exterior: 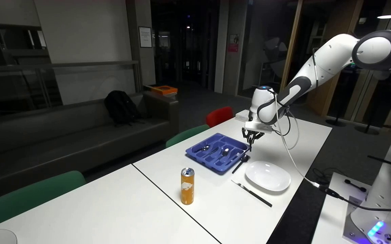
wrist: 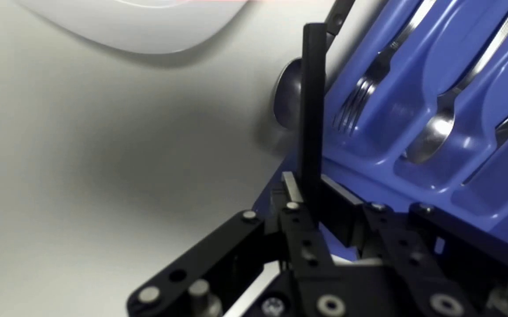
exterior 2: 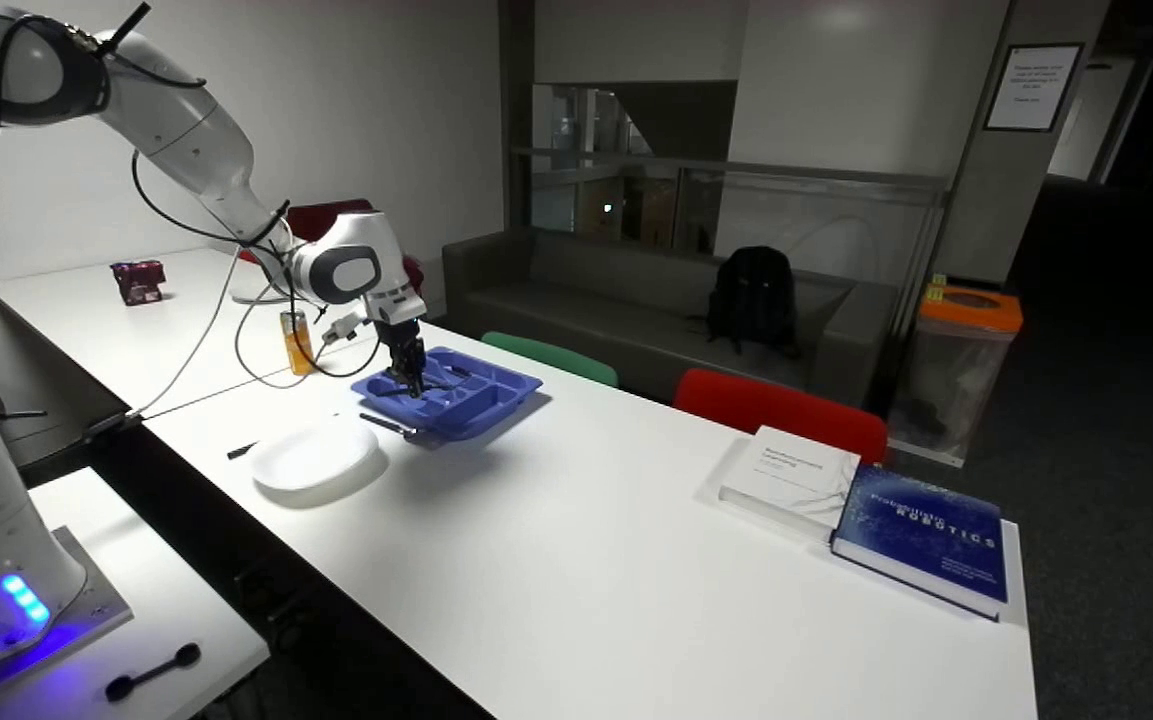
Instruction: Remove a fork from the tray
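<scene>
Nearest the camera, my gripper clenches a black handle whose long axis runs straight up the wrist view; its other end is hidden, so I cannot tell what utensil it is. To its right in that view, the tray holds a fork in the compartment nearest the loose spoon, long axis aslant, tines pointing to the lower left and stem to the upper right.
</scene>
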Action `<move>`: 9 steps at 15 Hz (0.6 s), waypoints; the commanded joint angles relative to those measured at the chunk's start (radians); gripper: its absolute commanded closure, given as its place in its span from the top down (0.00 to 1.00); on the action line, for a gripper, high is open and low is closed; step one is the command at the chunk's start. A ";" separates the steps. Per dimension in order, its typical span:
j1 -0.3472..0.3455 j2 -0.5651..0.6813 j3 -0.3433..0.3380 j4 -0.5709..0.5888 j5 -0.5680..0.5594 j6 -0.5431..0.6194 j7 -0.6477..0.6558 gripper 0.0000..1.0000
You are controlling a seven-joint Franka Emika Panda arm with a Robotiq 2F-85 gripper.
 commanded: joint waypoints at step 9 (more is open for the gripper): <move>0.002 0.000 -0.001 -0.003 0.056 0.000 -0.048 0.15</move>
